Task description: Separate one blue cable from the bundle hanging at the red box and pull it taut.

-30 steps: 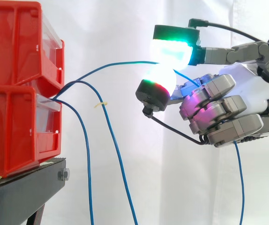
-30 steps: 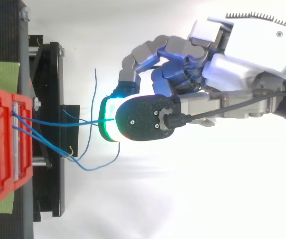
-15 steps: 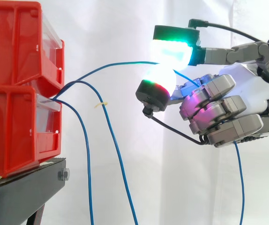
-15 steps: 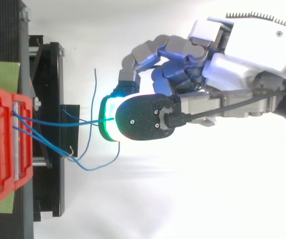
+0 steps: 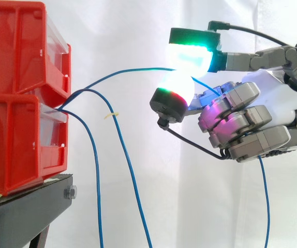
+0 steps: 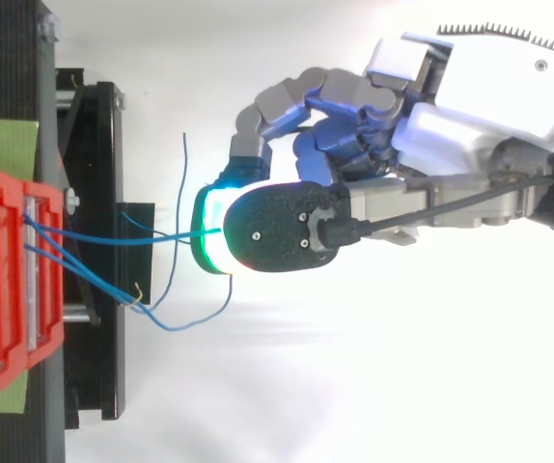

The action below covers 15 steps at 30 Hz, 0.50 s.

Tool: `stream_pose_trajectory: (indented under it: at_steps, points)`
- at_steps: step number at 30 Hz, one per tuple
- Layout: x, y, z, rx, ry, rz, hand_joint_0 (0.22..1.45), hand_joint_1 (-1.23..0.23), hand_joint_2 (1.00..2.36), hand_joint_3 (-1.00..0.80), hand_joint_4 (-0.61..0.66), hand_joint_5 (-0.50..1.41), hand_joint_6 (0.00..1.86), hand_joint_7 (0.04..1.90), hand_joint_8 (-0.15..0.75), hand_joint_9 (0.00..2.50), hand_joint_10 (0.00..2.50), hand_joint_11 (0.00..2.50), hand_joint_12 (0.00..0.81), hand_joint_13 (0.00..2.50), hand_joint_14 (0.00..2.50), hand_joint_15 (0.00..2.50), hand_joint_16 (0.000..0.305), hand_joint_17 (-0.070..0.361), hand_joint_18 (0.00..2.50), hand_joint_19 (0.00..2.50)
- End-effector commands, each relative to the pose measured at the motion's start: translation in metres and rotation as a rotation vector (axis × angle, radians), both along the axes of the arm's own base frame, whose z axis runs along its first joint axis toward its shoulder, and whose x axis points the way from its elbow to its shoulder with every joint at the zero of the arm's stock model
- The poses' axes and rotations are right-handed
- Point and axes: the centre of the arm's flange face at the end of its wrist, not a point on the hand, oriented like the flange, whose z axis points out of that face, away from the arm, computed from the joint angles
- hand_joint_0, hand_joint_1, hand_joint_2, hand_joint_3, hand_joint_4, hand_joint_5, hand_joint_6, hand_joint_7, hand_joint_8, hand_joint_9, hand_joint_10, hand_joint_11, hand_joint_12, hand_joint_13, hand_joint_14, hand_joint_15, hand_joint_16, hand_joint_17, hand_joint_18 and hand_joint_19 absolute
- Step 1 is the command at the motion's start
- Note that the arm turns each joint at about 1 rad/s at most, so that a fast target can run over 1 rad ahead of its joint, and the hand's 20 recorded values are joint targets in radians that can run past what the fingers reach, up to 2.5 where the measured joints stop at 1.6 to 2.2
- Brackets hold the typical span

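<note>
Robot hand (image 5: 252, 121) pinches thin blue cable (image 5: 117, 74), arcing from glossy red box (image 5: 19, 134).

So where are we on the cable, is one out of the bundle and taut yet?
Separated: the hand pinches one blue cable between its fingers, clear of the two other cables hanging from the red bins. Not taut: it runs from the bins to the fingers in a curve. Left: draw the hand away until it straightens.

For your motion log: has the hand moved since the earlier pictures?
No. The hand, pinching the cable, sits as far from the red bins as before.
</note>
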Motion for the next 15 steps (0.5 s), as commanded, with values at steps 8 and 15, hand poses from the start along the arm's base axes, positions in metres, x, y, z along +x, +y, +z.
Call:
stream_pose_trajectory:
  at_steps: [8,15]
  points:
    - [0.0,0.0,0.0,0.0,0.0,0.0,0.68,-0.67,1.02,-0.21,0.08,-0.17,0.99,0.98,0.286,0.56,2.5,0.98,0.322,0.71,2.5,1.4,0.03,0.066,1.34,2.07]
    - [0.0,0.0,0.0,0.0,0.0,0.0,0.68,-0.67,1.02,-0.21,0.07,-0.17,0.99,0.98,0.292,0.56,2.5,0.99,0.322,0.71,2.5,1.4,0.03,0.067,1.34,2.06]
